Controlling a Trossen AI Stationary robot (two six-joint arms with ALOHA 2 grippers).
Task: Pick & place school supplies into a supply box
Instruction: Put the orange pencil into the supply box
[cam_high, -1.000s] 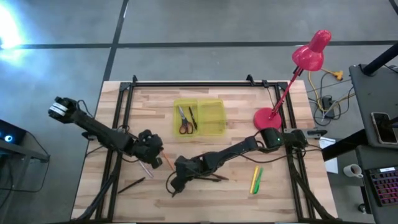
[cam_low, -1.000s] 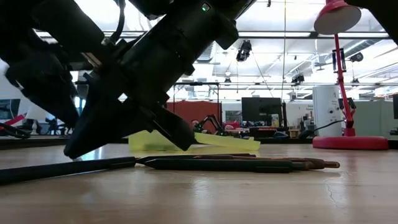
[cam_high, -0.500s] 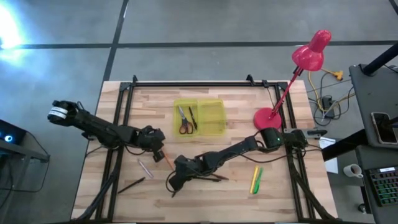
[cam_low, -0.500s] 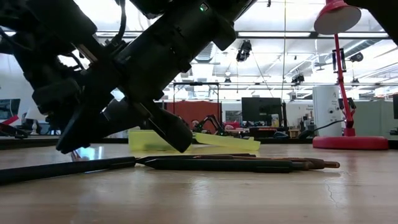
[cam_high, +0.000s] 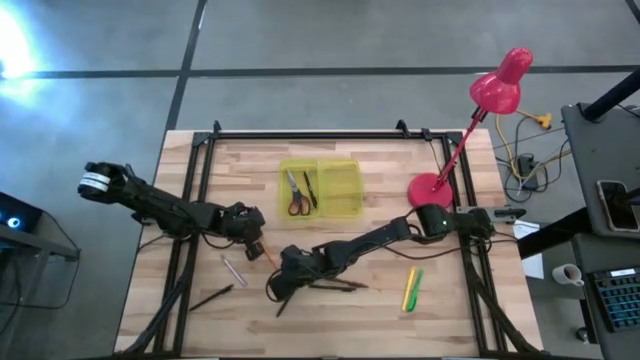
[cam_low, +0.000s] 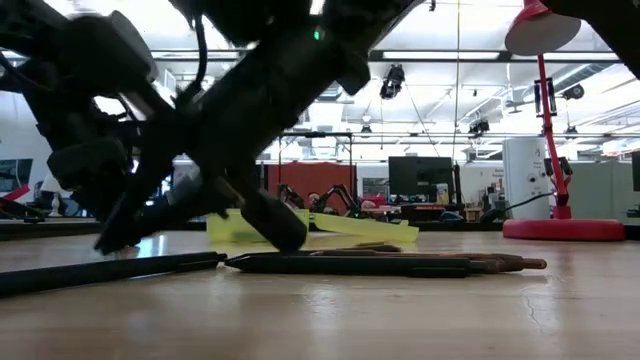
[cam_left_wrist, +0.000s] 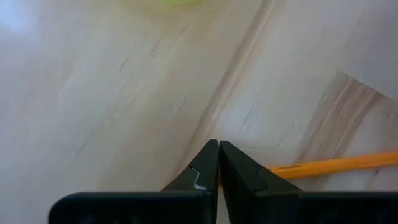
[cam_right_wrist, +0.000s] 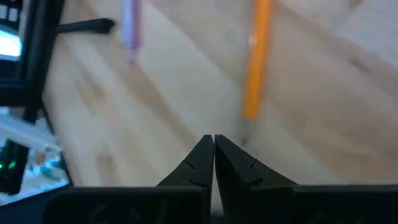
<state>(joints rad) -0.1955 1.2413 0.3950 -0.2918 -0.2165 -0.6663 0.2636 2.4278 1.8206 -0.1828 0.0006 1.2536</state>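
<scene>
The yellow-green supply box (cam_high: 321, 189) stands open at the table's far middle, with red-handled scissors (cam_high: 297, 193) and a dark pen (cam_high: 310, 188) lying in it. An orange pencil (cam_high: 268, 258) lies on the wood between my two grippers. My left gripper (cam_high: 259, 247) is shut just left of it, fingers (cam_left_wrist: 217, 155) slanting down beside the pencil (cam_left_wrist: 336, 164). My right gripper (cam_high: 277, 293) is shut near the pencil's tip (cam_right_wrist: 254, 68). A pink pen (cam_high: 234, 271), a dark pen (cam_high: 211, 297), two dark pens (cam_high: 337, 285) and yellow and green markers (cam_high: 410, 288) lie flat on the table.
A pink desk lamp's round base (cam_high: 430, 188) stands at the far right, and its head (cam_high: 500, 85) reaches beyond the table. Black frame rails (cam_high: 190, 200) run along the left, right and far edges. Bare wood shows in the near right corner.
My left gripper has sunk lower. My right gripper has rolled a little about its own line while staying in place. Both stay shut. No supply has moved.
</scene>
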